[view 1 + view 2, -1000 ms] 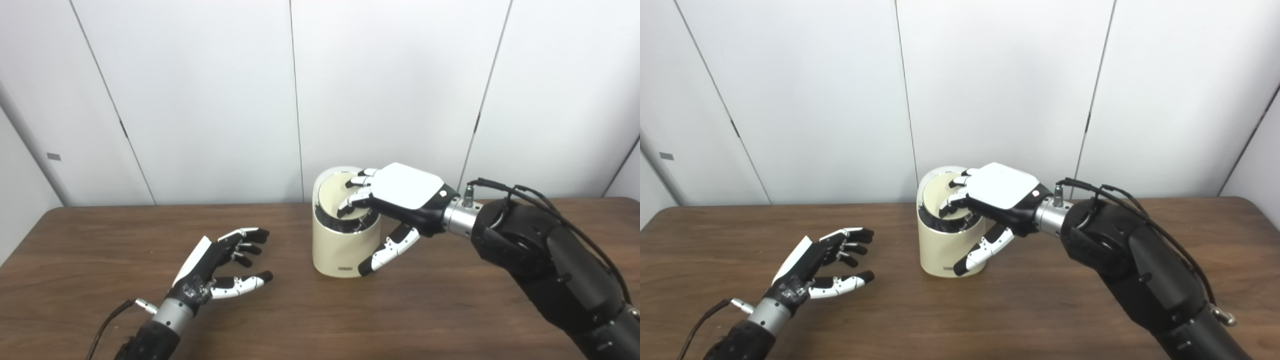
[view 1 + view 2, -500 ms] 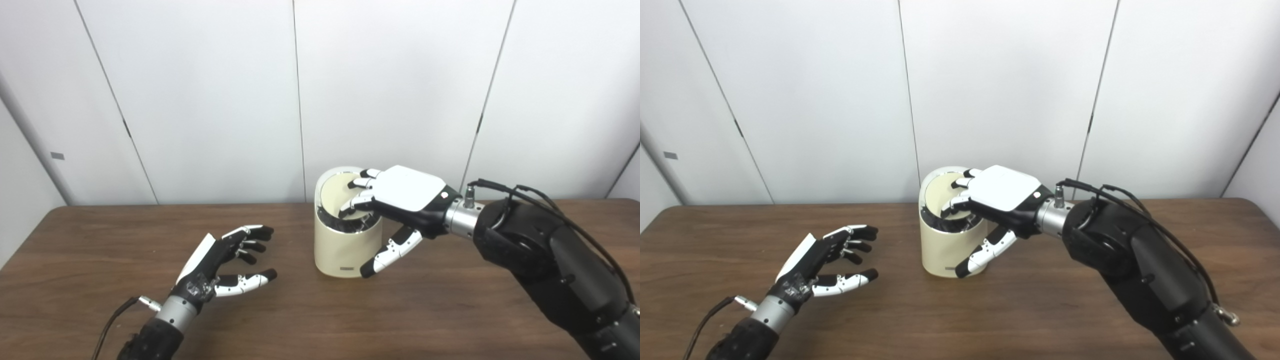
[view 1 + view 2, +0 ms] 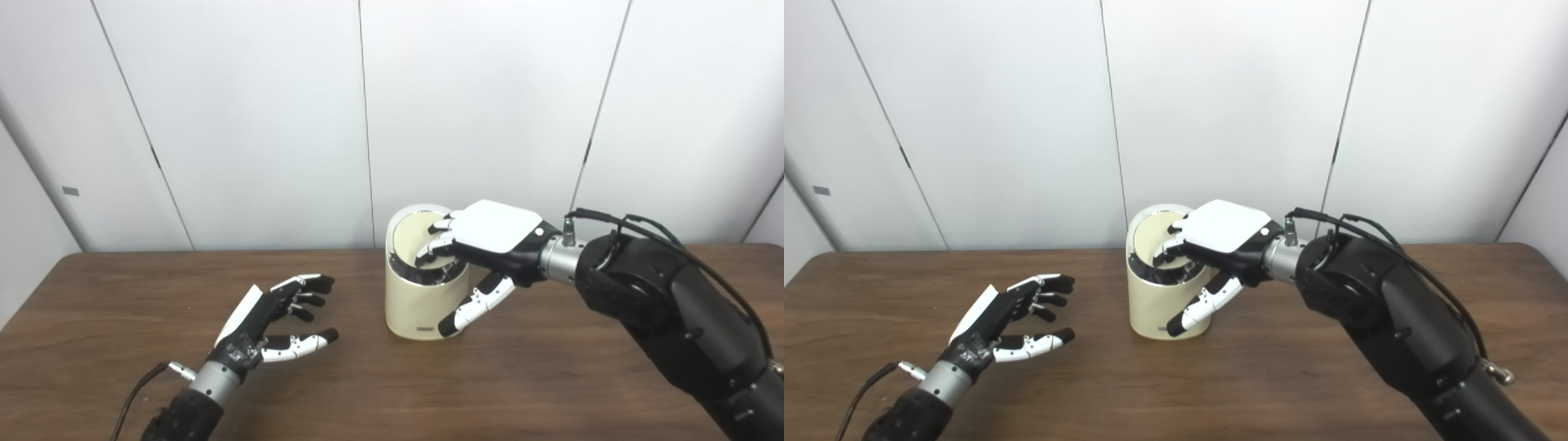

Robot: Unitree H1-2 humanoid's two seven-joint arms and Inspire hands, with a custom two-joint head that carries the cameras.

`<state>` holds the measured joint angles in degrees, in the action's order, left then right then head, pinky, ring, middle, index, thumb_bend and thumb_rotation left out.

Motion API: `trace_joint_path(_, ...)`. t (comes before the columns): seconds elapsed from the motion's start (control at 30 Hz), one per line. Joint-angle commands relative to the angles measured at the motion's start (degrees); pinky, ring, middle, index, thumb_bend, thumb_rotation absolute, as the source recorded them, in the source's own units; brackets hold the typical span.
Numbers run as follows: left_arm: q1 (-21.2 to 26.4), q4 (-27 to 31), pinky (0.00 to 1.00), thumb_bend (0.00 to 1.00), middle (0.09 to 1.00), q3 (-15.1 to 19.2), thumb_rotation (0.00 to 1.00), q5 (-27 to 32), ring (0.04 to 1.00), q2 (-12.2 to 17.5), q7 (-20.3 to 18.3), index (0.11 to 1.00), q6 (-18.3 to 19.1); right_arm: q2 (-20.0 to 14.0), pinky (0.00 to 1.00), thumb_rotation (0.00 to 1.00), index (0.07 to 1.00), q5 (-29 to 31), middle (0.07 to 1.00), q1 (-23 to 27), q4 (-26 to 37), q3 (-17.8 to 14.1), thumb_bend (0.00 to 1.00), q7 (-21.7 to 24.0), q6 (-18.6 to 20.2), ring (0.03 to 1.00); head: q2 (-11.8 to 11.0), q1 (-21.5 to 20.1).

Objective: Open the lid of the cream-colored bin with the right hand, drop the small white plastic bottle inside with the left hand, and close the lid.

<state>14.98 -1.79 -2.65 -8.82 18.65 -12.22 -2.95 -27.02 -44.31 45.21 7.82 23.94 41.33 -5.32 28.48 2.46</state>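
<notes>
The bin [image 3: 422, 300] stands upright at mid-table [image 3: 551, 380], toward the back edge. Its lid [image 3: 416, 236] is a round swing disc, sitting flush inside a dark rim, so the mouth is closed. The bin looks light and stiff with a smooth, likely slippery shell, so a hard push on the lid could slide or tip it. A steady press on the lid's near part seems the place to work, with the thumb bracing the wall.

The right hand [image 3: 490, 236] lies over the bin's top from the right: its fingers [image 3: 436, 245] are curled onto the lid, and its thumb [image 3: 474, 305] reaches down the front wall, so it loosely spans the rim.

Left of the bin, well apart, the left hand [image 3: 269, 315] hovers over the table, fingers spread, holding nothing. No bottle is visible.
</notes>
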Motion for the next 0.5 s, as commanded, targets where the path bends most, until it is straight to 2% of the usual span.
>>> trace_joint_path(0.0, 2.1, 1.7, 0.65, 0.64, 0.799, 0.8, 0.15, 0.8, 0.756, 1.0, 0.2, 0.809, -1.2, -1.5, 0.95, 0.89, 0.803, -0.9, 0.784, 0.2, -0.3, 0.0, 0.81, 2.8, 2.1, 0.932, 0.1, 0.1)
trace_joint_path(0.2, 2.1, 1.8, 0.65, 0.63, 0.797, 0.6, 0.16, 0.0, 0.753, 0.9, 0.4, 0.806, -1.1, -1.2, 0.97, 0.89, 0.803, 2.3, 0.786, 0.1, 0.6, -2.1, 0.80, 1.1, 2.3, 0.933, 0.0, 0.1)
trace_joint_path(0.3, 2.1, 1.7, 0.65, 0.63, 0.797, 0.8, 0.14, 0.7, 0.755, 0.8, 0.2, 0.805, -1.0, -0.6, 0.98, 0.83, 0.797, 5.3, 0.789, -0.2, 0.7, -4.4, 0.78, -0.5, 2.4, 0.927, -0.1, 0.1)
trace_joint_path(0.4, 2.1, 1.6, 0.65, 0.63, 0.795, 0.7, 0.13, 0.6, 0.754, 0.9, 0.2, 0.803, -1.4, 0.0, 0.94, 0.77, 0.790, 9.1, 0.780, -0.8, 0.2, -7.3, 0.75, -3.7, 1.5, 0.915, -0.1, 0.1)
trace_joint_path(0.47, 2.1, 1.4, 0.65, 0.63, 0.796, 0.6, 0.15, 0.5, 0.753, 0.9, 0.2, 0.805, -1.7, 0.7, 0.96, 0.74, 0.800, 10.9, 0.793, -1.4, 0.2, -9.3, 0.72, -5.4, 2.0, 0.931, -0.1, 0.1)
